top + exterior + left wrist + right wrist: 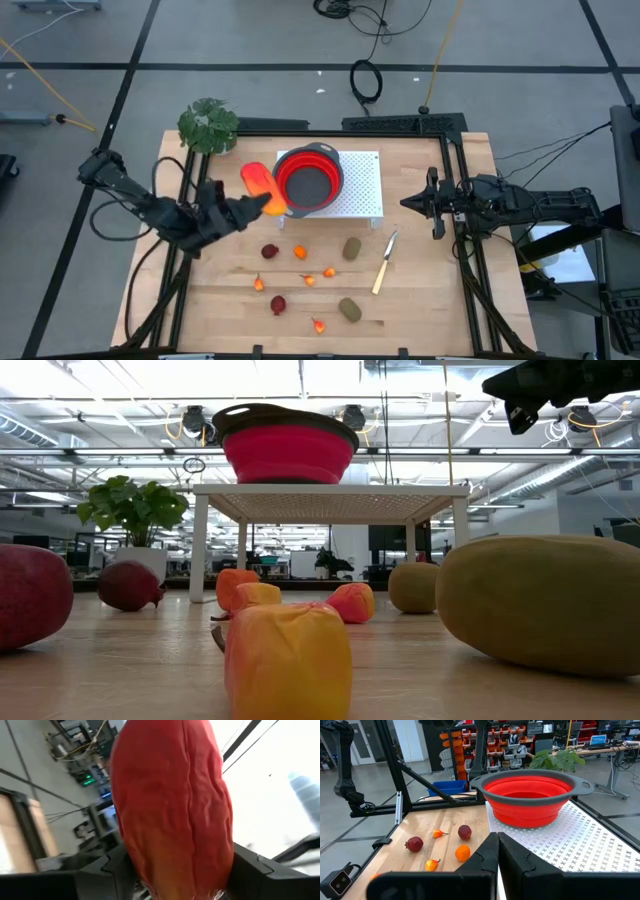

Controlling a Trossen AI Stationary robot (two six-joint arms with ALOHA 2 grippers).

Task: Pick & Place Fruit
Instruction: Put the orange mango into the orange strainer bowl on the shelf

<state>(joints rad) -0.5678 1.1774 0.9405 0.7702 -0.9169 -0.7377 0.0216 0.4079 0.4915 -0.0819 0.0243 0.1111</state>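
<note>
Carrying elongated fruit (258, 184) pinched in left hand (262, 207) beside red bowl (309, 177); next, swing over bowl, release. Right hand (408, 201) pressed together, waiting.

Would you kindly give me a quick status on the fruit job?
Left end effector pinching the long fruit, raised beside the bowl. Right end effector shut, parked at the table's right. Nothing blocking the bowl.

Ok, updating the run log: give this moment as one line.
left claw: holding elongated fruit beside red bowl | right claw: shut, waiting
</note>
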